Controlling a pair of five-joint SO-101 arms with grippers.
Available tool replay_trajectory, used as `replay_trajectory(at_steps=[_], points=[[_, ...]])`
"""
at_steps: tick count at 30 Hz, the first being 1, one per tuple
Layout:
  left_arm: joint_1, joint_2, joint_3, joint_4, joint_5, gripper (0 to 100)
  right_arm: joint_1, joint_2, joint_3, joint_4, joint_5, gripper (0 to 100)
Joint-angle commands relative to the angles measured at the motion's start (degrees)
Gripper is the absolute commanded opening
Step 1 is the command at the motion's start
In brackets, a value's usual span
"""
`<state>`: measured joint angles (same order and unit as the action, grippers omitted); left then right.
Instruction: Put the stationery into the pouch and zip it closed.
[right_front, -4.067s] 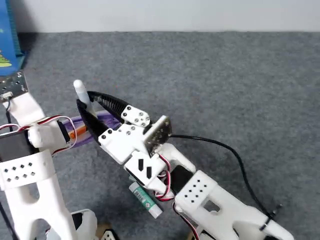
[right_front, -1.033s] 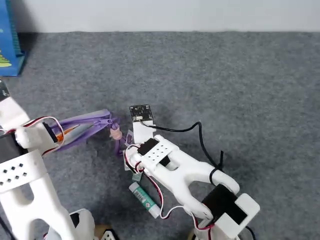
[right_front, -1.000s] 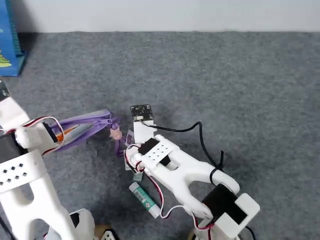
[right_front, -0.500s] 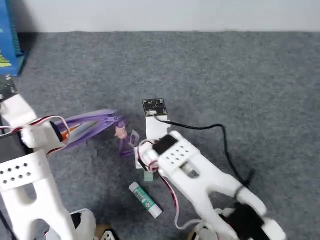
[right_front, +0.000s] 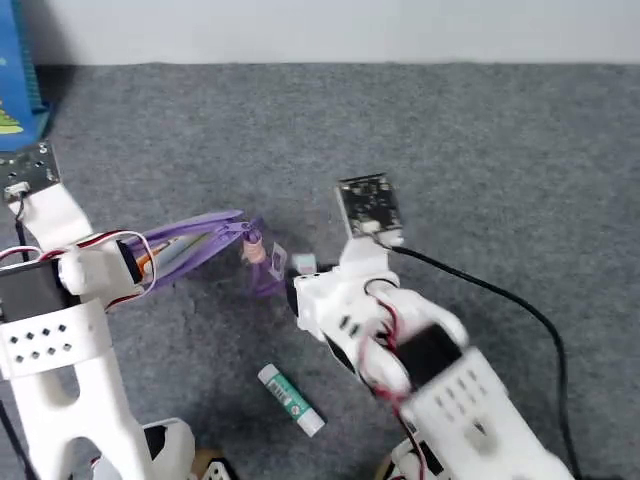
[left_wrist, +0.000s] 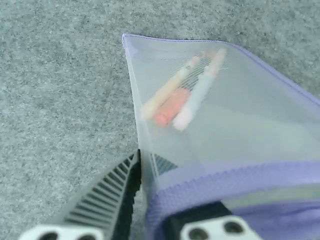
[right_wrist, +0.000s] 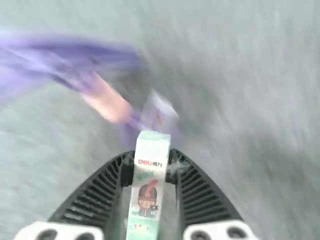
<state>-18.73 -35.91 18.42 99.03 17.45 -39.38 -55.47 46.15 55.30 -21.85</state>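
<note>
Right wrist view: the right fingers pinch a small eraser, likely light and stiff, by its flat sides, near the pouch mouth mid-bench. The left fingers clamp the limp, slippery pouch's edge; pens lie inside. A glue stick lies near the front edge.

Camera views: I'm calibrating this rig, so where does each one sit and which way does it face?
High view: fixed above the table, looking down; both arms show.
Left wrist view: on the left arm, looking along its jaws, clamped on the pouch.
Right wrist view: on the right arm, looking past its jaws, holding a small box, toward the pouch.
Shared: all three show the pouch.
</note>
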Motion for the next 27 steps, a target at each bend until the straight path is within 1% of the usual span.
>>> replay_trajectory(at_steps=[1,5,10,13,17,20,27], points=[[0.53,0.26,-2.33,-0.7,0.7,1,-4.18,-8.92,1.85,-6.81,1.76,0.8],[0.53,0.26,-1.98,-0.7,0.7,1,-7.16,-11.47,5.63,-17.19,3.08,0.8],[0.53,0.26,-1.98,-0.7,0.7,1,-9.54,-11.38,10.37,-35.3,11.69,0.8],[0.53,0.26,-1.98,-0.7,0.7,1,-12.26,-11.38,11.78,-43.47,14.59,0.8],[0.53,0.26,-1.98,-0.7,0.7,1,-14.29,-11.21,11.78,-51.47,14.95,0.8],[0.53,0.26,-2.07,-0.7,0.7,1,-14.37,-9.01,11.87,-56.84,15.21,0.8],[0.53,0.26,-1.98,-0.62,0.7,1,-14.02,5.23,11.87,-66.95,15.3,0.8]])
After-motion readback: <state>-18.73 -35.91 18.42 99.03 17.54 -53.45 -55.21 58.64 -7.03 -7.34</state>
